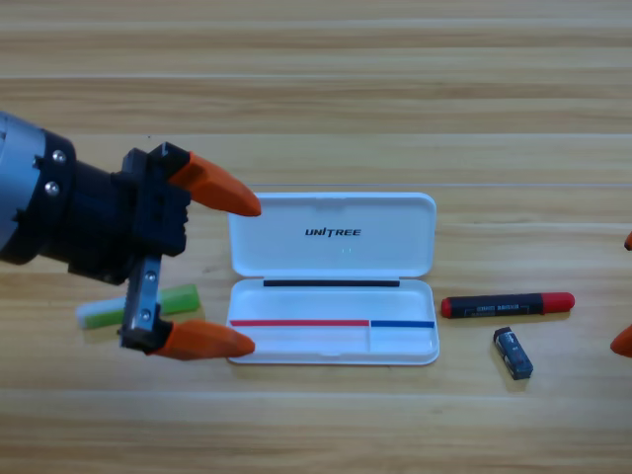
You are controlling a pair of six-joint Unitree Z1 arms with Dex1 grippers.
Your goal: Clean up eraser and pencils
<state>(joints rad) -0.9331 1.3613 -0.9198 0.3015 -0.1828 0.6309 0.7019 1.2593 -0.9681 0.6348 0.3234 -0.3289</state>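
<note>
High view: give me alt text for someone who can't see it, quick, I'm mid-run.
The left gripper, jaws open, hangs to the right of the light green pencil at the left end of the open white case. The navy pencil and the eraser lie on the wooden table right of the case; the right gripper waits at the right edge.

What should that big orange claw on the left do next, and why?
Probably lower the left gripper onto the green pencil and close on it. Its jaws stand wide open to the right of that pencil, which lies on the table left of the open white case. The navy pencil and eraser lie on the far side, nearer the right gripper at the picture's edge.
</note>
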